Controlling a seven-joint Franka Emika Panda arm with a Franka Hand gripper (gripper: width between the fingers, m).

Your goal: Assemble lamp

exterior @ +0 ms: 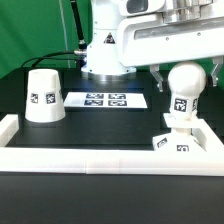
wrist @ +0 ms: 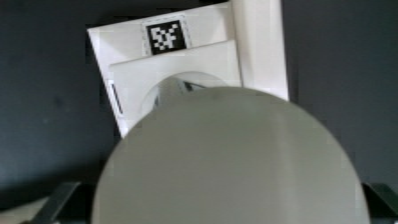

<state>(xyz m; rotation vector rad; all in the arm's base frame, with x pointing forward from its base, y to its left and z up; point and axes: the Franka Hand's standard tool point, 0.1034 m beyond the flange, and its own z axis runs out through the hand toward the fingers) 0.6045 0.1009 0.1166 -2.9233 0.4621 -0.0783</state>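
Lamp not yet together: three loose pieces. Shade (exterior: pixel 44 95) stands wide end down at nine o'clock in the exterior view, well apart from the rest. Base (exterior: pixel 177 142) lies at four o'clock, close against the white rail (exterior: pixel 100 158). Bulb (exterior: pixel 184 92) sits upright over the base at three o'clock, pinched between the fingers of the gripper (exterior: pixel 186 78); its lower end is in the base. Step in hand, I judge: seating bulb in base. Next move calls for turning the bulb in the socket to screw it in.

I see the shade (exterior: pixel 44 96) at the exterior view's left, the marker board (exterior: pixel 105 100) beside it mid-table, and at the right the bulb (exterior: pixel 184 92) directly above the base (exterior: pixel 170 142), just behind the front wall (exterior: pixel 100 158).
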